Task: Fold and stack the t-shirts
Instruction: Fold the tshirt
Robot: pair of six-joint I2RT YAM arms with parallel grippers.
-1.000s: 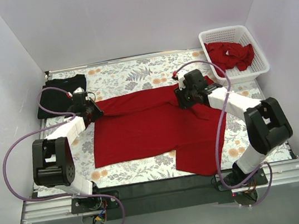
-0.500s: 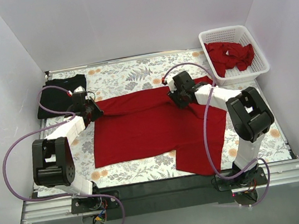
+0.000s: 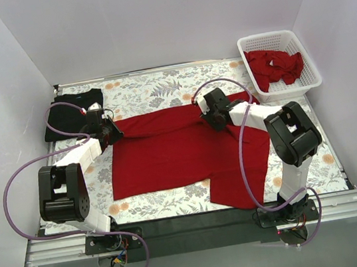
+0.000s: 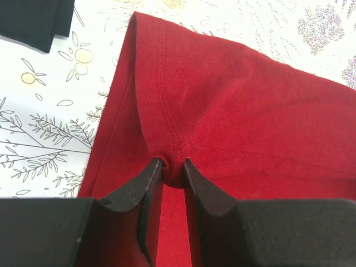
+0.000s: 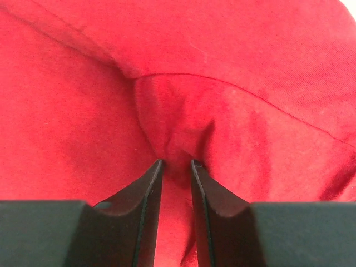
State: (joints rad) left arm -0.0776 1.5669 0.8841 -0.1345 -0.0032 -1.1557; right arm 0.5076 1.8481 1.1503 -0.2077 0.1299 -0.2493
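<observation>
A red t-shirt [image 3: 181,153] lies spread on the floral table, its far edge folded over toward the middle. My left gripper [image 3: 112,131] is shut on a pinch of the red cloth at the shirt's far left corner; the wrist view shows the cloth [image 4: 233,105] bunched between my fingertips [image 4: 173,164]. My right gripper [image 3: 208,117] is part open around a fold of the same shirt near its far right part, with cloth [image 5: 183,128] between the tips [image 5: 176,166]. A folded black t-shirt [image 3: 71,112] lies at the far left. More red shirts [image 3: 276,65] sit crumpled in the basket.
A white lattice basket [image 3: 312,80] stands at the far right corner. White walls close in the table on three sides. The floral cloth [image 3: 158,89] shows bare along the far side and near the front edge. The black shirt's corner shows in the left wrist view [image 4: 33,22].
My right gripper has moved down and slightly to the side, onto the cloth. The left gripper has stayed in place, still holding its corner.
</observation>
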